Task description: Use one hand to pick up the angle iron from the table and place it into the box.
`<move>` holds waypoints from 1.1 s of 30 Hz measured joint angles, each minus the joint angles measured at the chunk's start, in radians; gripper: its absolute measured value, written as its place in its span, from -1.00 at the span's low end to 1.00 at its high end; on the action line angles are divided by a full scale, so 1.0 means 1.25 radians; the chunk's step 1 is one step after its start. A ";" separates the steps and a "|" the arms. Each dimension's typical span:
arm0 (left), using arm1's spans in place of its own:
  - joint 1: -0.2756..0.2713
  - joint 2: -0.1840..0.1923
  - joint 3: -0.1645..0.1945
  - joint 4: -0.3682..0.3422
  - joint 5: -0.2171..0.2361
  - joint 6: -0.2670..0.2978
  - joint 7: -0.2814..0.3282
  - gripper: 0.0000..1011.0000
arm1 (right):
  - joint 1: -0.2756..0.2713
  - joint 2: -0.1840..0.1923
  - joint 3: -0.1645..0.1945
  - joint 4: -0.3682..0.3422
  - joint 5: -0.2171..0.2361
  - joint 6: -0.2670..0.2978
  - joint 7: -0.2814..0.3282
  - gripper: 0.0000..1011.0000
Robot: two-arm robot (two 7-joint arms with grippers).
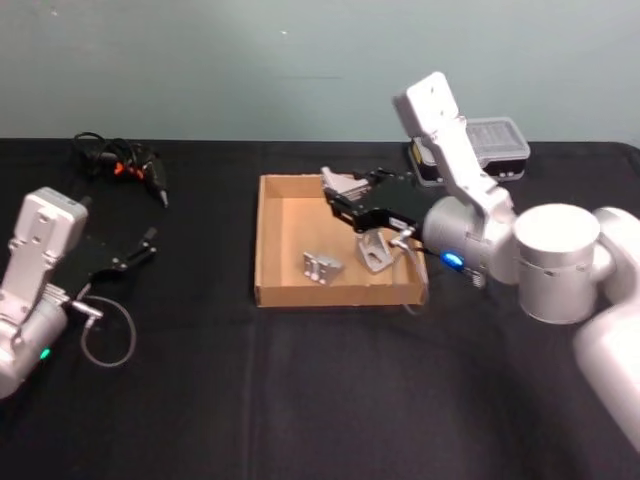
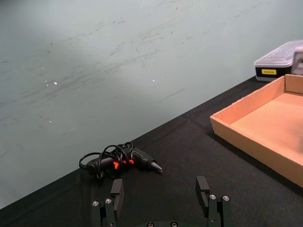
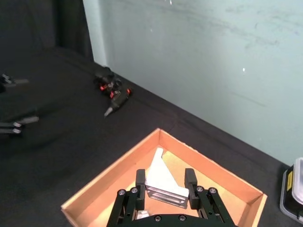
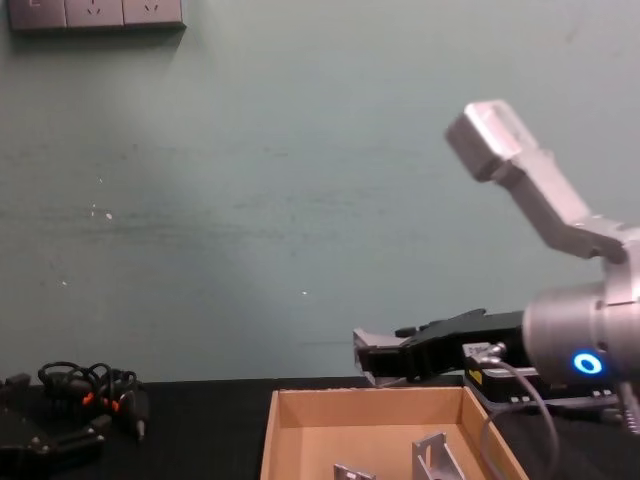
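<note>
My right gripper [image 1: 341, 197] hangs over the back part of the tan box [image 1: 262, 240], shut on a silver angle iron [image 1: 343, 183]. In the right wrist view the angle iron [image 3: 160, 176] sits clamped between the fingers [image 3: 140, 178], above the box floor [image 3: 208, 187]. From the chest, the right gripper [image 4: 366, 358] is just above the box's back wall [image 4: 370, 396]. Two more angle irons [image 1: 321, 266] [image 1: 377, 250] lie inside the box. My left gripper [image 1: 150, 245] rests open and empty at the table's left [image 2: 161, 195].
A black tool with a coiled cable [image 1: 125, 160] lies at the back left of the black table [image 1: 320, 390]. A small black case with a clear lid [image 1: 490, 150] stands behind the box on the right.
</note>
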 joint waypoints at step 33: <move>0.000 0.000 0.000 0.000 0.000 0.000 0.000 0.98 | 0.167 -0.100 -0.048 0.350 -0.037 -0.035 0.089 -0.01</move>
